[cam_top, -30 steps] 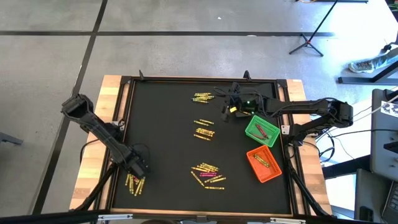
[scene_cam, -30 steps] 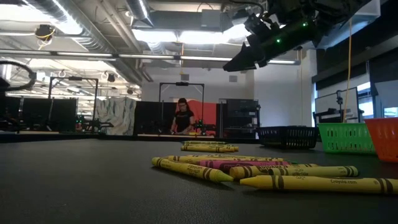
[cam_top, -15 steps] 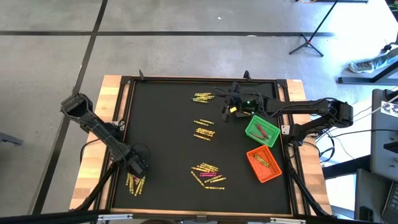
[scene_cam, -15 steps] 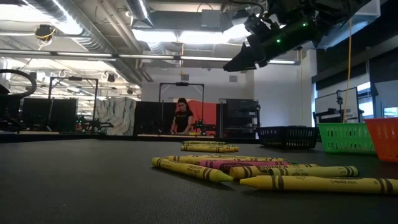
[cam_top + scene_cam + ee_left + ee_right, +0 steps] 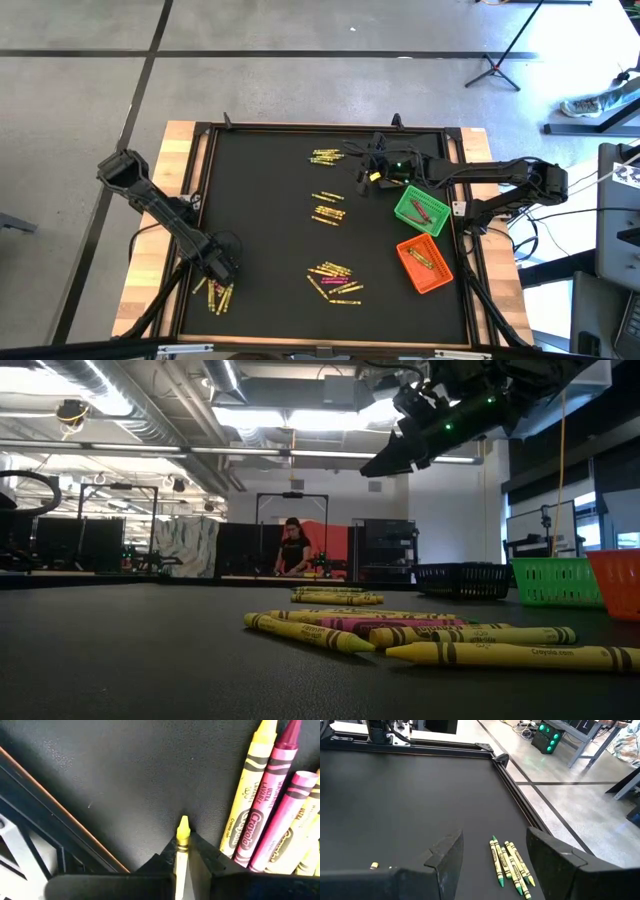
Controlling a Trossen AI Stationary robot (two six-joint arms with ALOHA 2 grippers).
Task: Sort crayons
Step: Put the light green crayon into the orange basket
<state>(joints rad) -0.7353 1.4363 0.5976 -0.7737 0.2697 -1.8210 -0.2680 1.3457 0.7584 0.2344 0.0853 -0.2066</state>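
Note:
Crayons lie in heaps on the black mat: a near-left heap [image 5: 216,294], a near-middle heap [image 5: 335,280], a middle heap [image 5: 327,210] and a far heap [image 5: 325,156]. My left gripper [image 5: 218,270] is low at the near-left heap's far end, shut on a yellow crayon [image 5: 182,836]. A yellow, a magenta and a pink crayon [image 5: 272,805] lie beside it. My right gripper [image 5: 364,178] hangs open above the mat beside the black bin [image 5: 397,172], holding nothing; yellow and green crayons [image 5: 510,862] lie on the mat beyond its fingers. My left gripper pinches the yellow crayon between its two fingers, just behind the pointed tip [image 5: 183,826], which sticks out past the fingertips. The crayon lies along the fingers, not across them. Whether it is clear of the mat I cannot tell.
A green bin [image 5: 420,211] and an orange bin [image 5: 424,264] stand at the mat's right side, both with crayons inside. The mat's raised black frame [image 5: 75,840] runs close by the left gripper. A person [image 5: 292,547] stands in the room far behind the table.
My left gripper has shut on a yellow crayon at the far end of the near-left heap, staying low over the mat.

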